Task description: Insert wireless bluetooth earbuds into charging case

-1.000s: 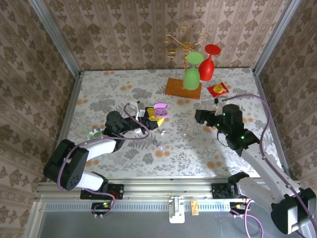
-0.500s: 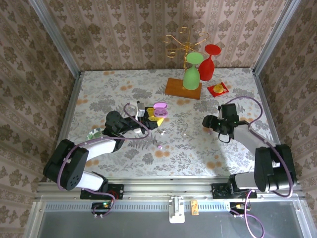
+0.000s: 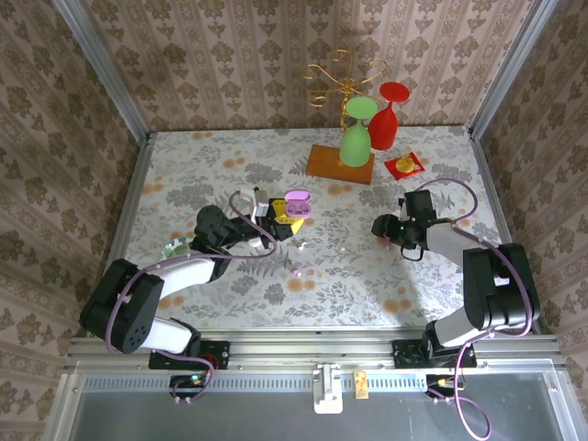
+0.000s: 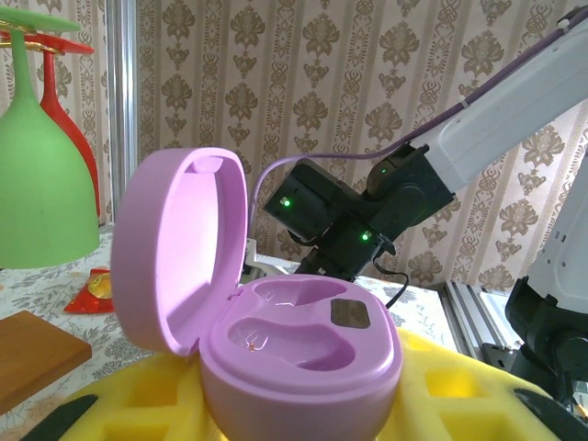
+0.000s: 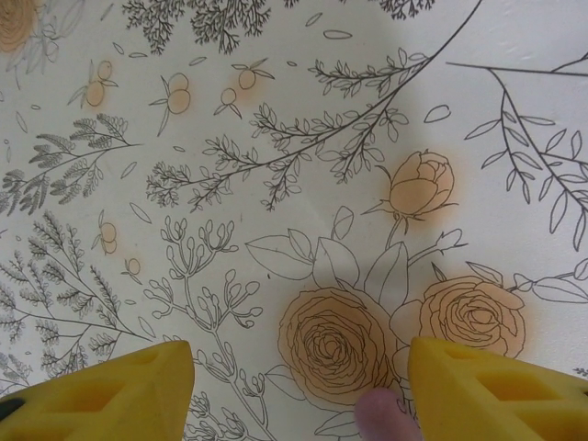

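two tiny loose plastic earbuds [image 3: 296, 273] are seen on the flowered table [image 3: 184, 175], one purple, one whitish [image 3: 342, 246], well apart from the open purple oval charging case [image 4: 294, 340]. the case is clenched by the left gripper [image 3: 280, 223]. the right gripper [image 5: 301, 377] is spread apart just above the table, with a purplish bit [image 5: 377, 415] just beside one yellow finger [image 5: 496, 390].

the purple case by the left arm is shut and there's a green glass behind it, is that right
No: the purple case is open, not shut, as the left wrist view shows. The green glass behind it is right.
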